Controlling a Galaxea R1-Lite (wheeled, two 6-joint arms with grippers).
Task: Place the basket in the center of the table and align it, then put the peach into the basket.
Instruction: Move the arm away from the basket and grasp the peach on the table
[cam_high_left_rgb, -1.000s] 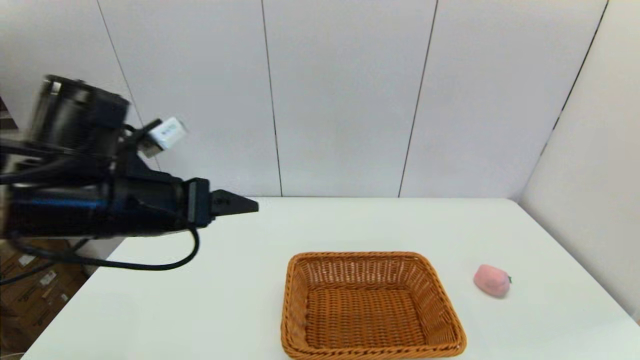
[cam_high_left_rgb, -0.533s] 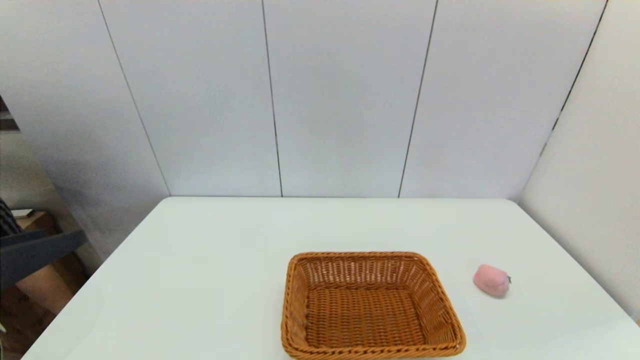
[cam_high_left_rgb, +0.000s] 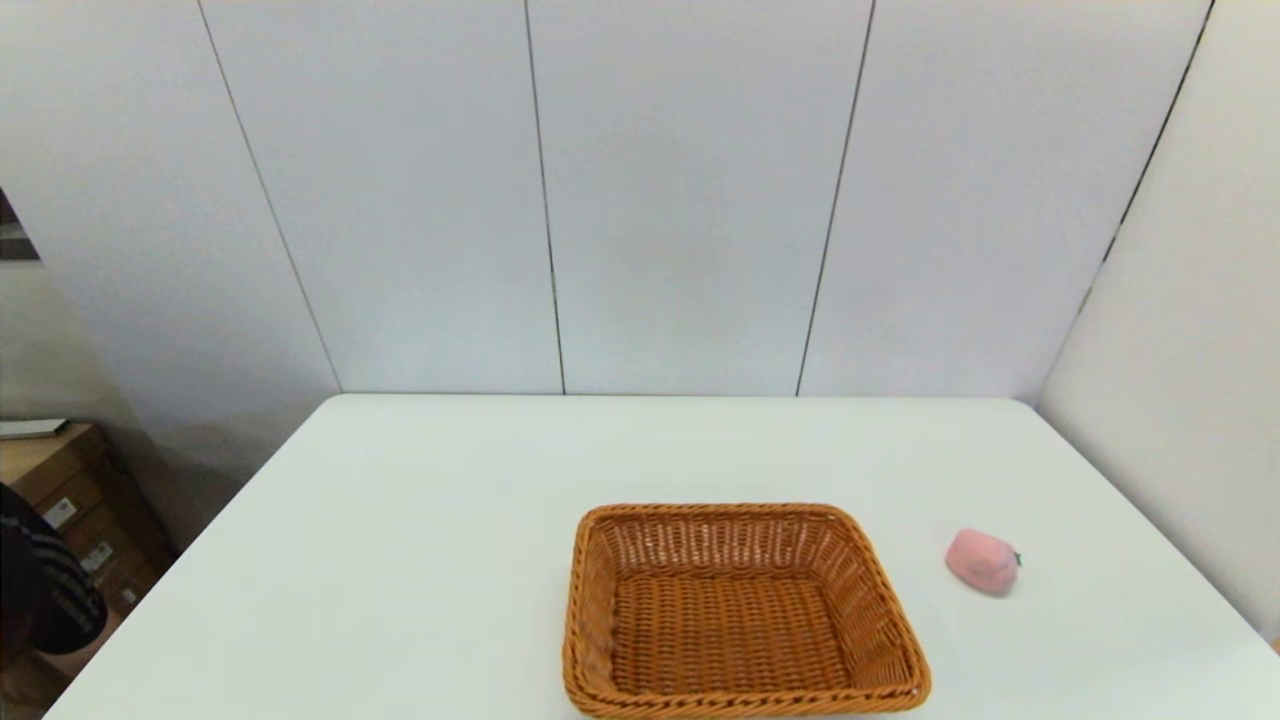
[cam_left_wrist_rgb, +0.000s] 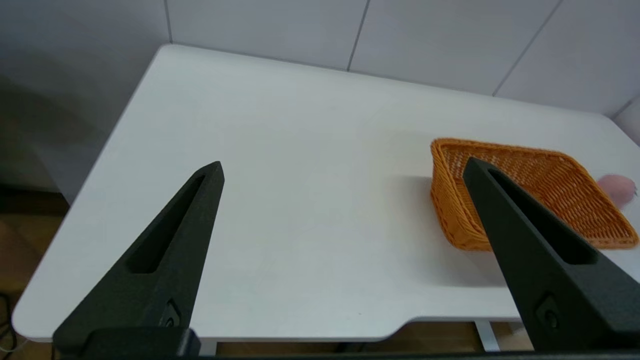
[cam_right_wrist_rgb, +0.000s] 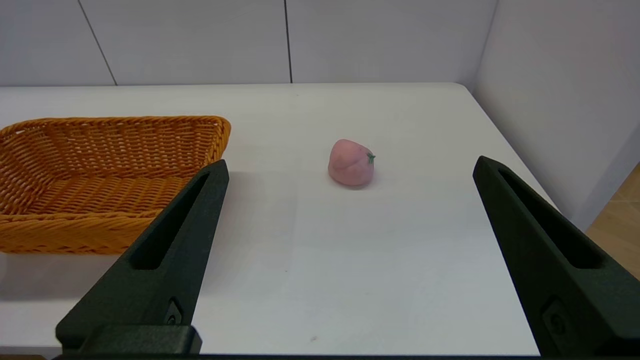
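Note:
The orange-brown wicker basket (cam_high_left_rgb: 740, 615) (cam_left_wrist_rgb: 530, 192) (cam_right_wrist_rgb: 102, 175) rests empty on the white table (cam_high_left_rgb: 420, 520) near its front edge, a little right of the middle. The pink peach (cam_high_left_rgb: 983, 561) (cam_right_wrist_rgb: 351, 162) (cam_left_wrist_rgb: 618, 188) lies on the table to the basket's right, apart from it, stem pointing right. My left gripper (cam_left_wrist_rgb: 342, 167) is open, held off the table's front-left corner, well away from the basket. My right gripper (cam_right_wrist_rgb: 350, 165) is open with nothing between its fingers, back from the table's front-right edge and facing the peach. Neither gripper shows in the head view.
White wall panels (cam_high_left_rgb: 690, 200) close the table's far side and its right side. Cardboard boxes (cam_high_left_rgb: 60, 500) stand on the floor to the left. A person's dark, striped sleeve shows at the picture's left edge.
The left arm, raised at the left a second ago, has pulled back and left the head view. Basket and peach have not moved.

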